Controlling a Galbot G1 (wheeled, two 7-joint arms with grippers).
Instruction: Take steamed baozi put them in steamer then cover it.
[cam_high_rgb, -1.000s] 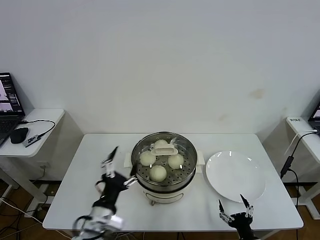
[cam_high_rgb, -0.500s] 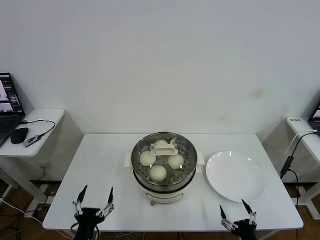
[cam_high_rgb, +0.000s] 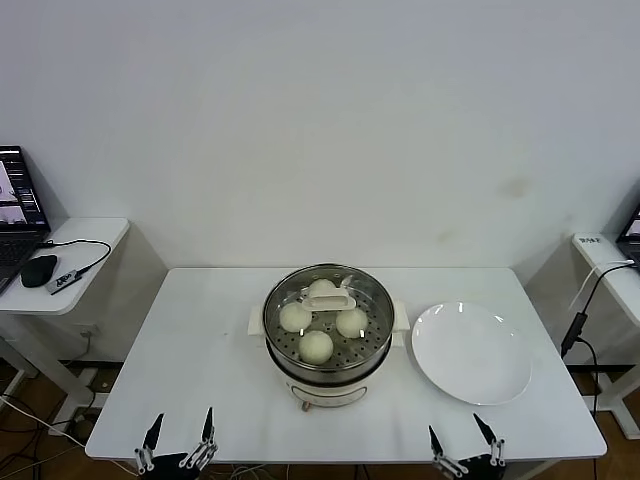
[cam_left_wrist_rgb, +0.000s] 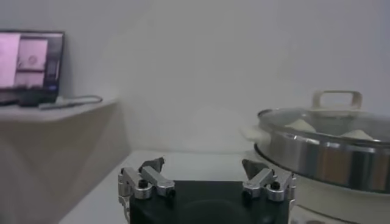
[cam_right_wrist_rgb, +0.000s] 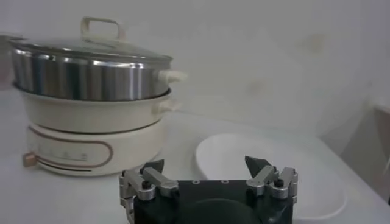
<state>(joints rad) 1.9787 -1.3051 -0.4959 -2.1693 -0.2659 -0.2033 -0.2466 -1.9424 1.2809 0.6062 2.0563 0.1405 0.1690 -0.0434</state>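
You have the steamer (cam_high_rgb: 328, 345) sitting in the middle of the white tabletop (cam_high_rgb: 200, 340), its steel pot on the cream base with a side handle showing at each side. The cover (cam_high_rgb: 328, 310) is on the pot, its metal rim seated on the pot's rim and its cream handle (cam_high_rgb: 330, 296) at the centre. Through the glass you can see all four baozi (cam_high_rgb: 316, 345) lying on the perforated tray: one toward the wall, one on the left, one on the right and one nearest you. The one toward the wall is partly hidden by the handle, so you can make out only its edge. Just to the right of the steamer lies a white plate (cam_high_rgb: 470, 352), apart from the base. Your left hand (cam_high_rgb: 178, 442) is down at the near edge of the tabletop on the left, its fingers spread wide and holding nothing. Your right hand (cam_high_rgb: 462, 446) is at the near edge on the right, in front of the plate, also spread wide and holding nothing. Both hands are well apart from the steamer. In the left wrist view the steamer stands off to one side beyond the open fingers (cam_left_wrist_rgb: 149, 178); in the right wrist view the fingers (cam_right_wrist_rgb: 150, 178) frame the plate, with the steamer beside it. A side table (cam_high_rgb: 70, 262) with a laptop (cam_high_rgb: 18, 215) and mouse (cam_high_rgb: 38, 270) stands to the far left.
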